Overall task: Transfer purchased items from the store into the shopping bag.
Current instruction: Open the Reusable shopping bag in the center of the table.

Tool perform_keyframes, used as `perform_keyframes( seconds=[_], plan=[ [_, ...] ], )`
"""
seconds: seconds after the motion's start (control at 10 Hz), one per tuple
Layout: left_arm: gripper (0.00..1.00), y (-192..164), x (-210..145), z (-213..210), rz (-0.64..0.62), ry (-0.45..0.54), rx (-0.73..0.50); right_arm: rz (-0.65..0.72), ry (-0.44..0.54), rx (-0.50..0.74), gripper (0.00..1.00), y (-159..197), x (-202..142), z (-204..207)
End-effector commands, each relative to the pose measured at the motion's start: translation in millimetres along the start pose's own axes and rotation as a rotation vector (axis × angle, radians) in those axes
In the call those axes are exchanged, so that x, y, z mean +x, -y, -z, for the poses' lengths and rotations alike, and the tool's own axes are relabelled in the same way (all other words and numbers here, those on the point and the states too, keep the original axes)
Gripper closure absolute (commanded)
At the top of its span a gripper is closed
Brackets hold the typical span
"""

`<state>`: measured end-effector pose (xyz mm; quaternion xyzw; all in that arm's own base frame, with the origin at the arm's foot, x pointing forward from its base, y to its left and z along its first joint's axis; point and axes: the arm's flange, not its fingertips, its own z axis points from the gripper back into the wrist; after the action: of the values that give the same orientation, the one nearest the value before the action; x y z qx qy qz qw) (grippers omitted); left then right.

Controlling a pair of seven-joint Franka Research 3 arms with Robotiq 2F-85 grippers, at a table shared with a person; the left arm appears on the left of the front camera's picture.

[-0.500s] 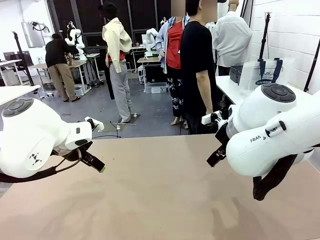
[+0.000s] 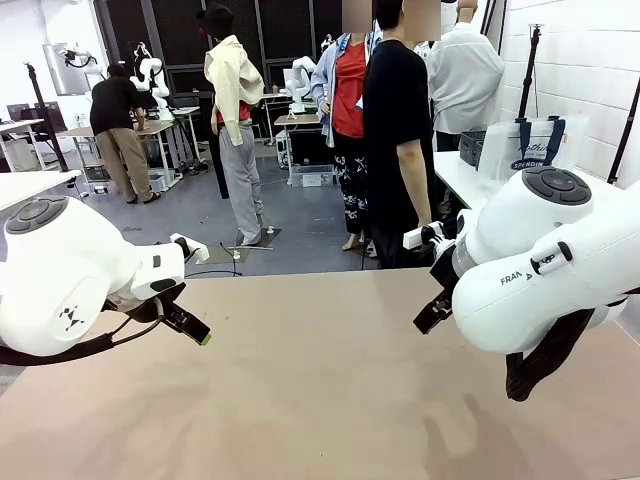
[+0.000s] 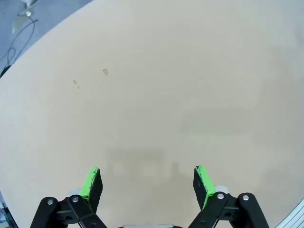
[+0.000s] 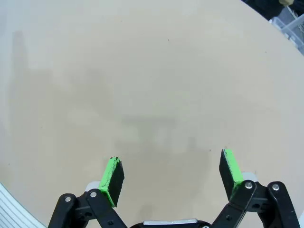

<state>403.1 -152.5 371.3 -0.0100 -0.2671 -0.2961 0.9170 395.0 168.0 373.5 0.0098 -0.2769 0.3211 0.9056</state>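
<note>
Shopping bag [image 2: 528, 148] btm hidden behind right arm [image 2: 545, 270]; contents too faint to tell. Right gripper [image 2: 430, 315] mostly in view left of same arm.

Tabletop [image 3: 156, 95] under both sets of jaws is smooth matt beige, pads [image 3: 90, 183] look like matt green rubber on black fingers [image 3: 98, 190], arm shells [image 2: 70, 285] glossy white plastic.
</note>
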Motion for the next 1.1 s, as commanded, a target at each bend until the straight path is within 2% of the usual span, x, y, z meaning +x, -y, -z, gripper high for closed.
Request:
perform_keyframes(
  seconds=[0.0,1.0],
  plan=[
    [0.0,-1.3,-0.4,-0.1,-0.003,0.0,0.0,0.0,0.0,0.0,0.0,0.1,0.0,0.0],
    [0.0,-1.3,-0.4,-0.1,-0.003,0.0,0.0,0.0,0.0,0.0,0.0,0.1,0.0,0.0]
  ],
)
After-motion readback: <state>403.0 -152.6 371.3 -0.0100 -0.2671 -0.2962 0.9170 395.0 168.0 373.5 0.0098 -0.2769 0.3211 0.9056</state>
